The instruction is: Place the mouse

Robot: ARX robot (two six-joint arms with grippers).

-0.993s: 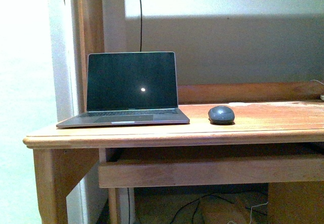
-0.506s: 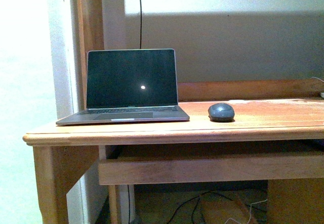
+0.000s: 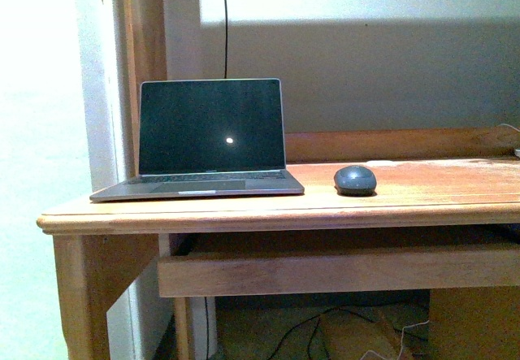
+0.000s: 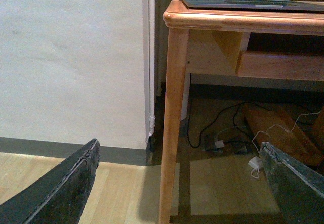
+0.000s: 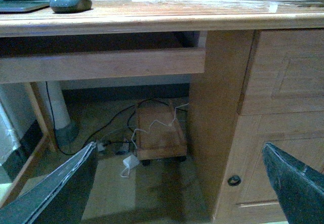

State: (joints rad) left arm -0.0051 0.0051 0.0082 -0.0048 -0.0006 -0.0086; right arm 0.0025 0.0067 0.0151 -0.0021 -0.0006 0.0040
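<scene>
Nothing shifted since before: both tools low, jaws spread, empty.

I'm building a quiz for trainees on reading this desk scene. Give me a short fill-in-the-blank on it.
1. The mouse sits on the ____.
2. In the front view the mouse lies to the ____ of the laptop.
3. The laptop's lid is ____.
4. The left gripper and the right gripper each hold ____.

Missing words: desk; right; open; nothing

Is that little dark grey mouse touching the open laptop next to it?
Apart. In the front view a strip of bare wooden desk shows between the dark grey rounded mouse and the open silver laptop; neither pincer is near them.
</scene>
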